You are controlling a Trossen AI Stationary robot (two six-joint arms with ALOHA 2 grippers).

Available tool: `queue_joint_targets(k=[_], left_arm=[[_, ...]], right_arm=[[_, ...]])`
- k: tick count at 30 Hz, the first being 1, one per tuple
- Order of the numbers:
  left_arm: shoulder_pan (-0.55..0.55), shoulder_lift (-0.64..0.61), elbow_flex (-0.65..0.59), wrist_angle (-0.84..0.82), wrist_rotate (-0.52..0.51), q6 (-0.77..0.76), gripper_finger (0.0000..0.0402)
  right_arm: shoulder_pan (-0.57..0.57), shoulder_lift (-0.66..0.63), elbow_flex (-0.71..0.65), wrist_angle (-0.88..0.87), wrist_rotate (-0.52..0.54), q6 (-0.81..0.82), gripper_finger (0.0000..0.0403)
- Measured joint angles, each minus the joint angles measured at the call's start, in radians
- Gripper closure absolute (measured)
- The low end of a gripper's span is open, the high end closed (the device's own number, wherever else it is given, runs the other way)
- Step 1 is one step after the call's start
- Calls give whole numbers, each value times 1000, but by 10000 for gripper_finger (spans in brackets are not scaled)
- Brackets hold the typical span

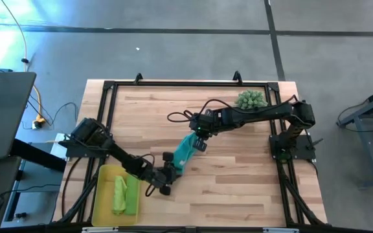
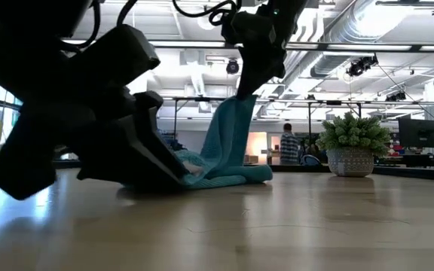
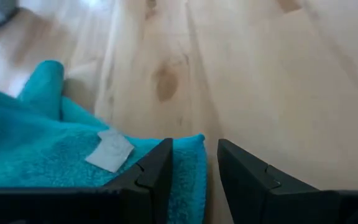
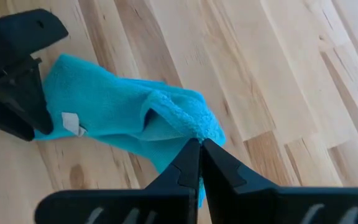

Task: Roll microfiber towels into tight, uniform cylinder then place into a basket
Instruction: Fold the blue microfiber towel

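A spiky green plant (image 1: 252,99) sits on the wooden table (image 1: 238,188) at about 1 o'clock from the table's centre, near the far edge. In the low view it stands in a pale textured pot (image 2: 351,161); 1 person (image 2: 288,144) stands in the room beyond.

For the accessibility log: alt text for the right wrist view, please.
The right end effector is shut on one edge of a teal towel crumpled on the wooden table. The towel's white tag shows near the left end effector at its far end.
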Motion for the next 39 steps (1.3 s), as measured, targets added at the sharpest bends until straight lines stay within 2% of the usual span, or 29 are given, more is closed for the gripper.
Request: queue_joint_targets(k=[4, 9, 12, 17, 26, 33, 39], left_arm=[[0, 2, 18, -60, -24, 2, 286], [2, 2, 22, -87, -12, -69, 293], [-2, 1, 22, -90, -4, -105, 322], [-3, 1, 22, -101, 2, -174, 393], [-46, -80, 19, -129, -8, -197, 400], [-73, -210, 19, -298, -143, -204, 401], [-104, -387, 19, -419, -292, -230, 401]], right_arm=[[0, 0, 0, -5, -2, 0, 402], [0, 0, 0, -11, -3, -8, 402], [0, 0, 0, -15, -3, -8, 402], [0, 0, 0, -38, -20, -8, 402], [1, 0, 0, -157, -60, -90, 402], [19, 0, 0, -226, -57, -234, 402], [75, 0, 0, -293, -33, -244, 402]])
